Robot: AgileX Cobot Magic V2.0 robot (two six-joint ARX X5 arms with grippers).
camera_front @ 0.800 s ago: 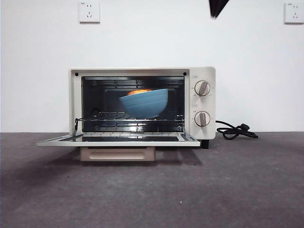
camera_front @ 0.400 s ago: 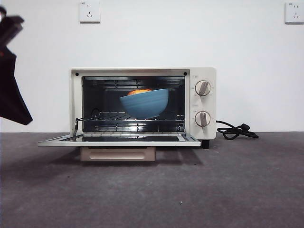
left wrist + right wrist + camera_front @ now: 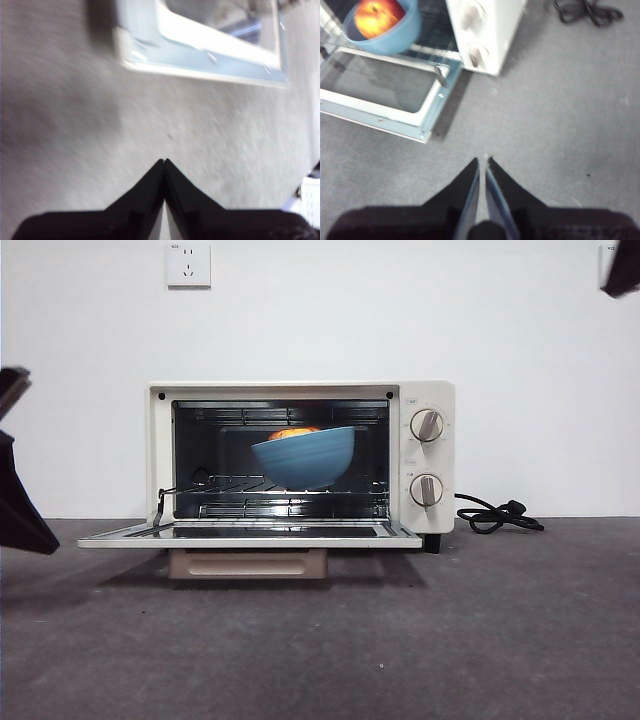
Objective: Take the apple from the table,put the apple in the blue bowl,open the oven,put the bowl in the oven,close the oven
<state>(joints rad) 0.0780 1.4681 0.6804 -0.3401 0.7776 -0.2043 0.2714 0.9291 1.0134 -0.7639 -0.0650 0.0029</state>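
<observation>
The left gripper (image 3: 164, 162), jaws pressed together, is being held above the table (image 3: 450, 640), just before the lowered oven (image 3: 300, 455) door (image 3: 250, 533). Its stiff, hinged panel (image 3: 247, 563) is probably best pushed upward. Beyond, the blue bowl (image 3: 303, 458) is holding the apple (image 3: 293, 432) inside. The right gripper (image 3: 482, 162) is moving, closed.

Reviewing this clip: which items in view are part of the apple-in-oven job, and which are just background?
Job items:
- apple, in the blue bowl
- oven, door open
- table
- left gripper, shut, near the door
- right gripper, shut

Background:
- power cord
- wall sockets
</observation>
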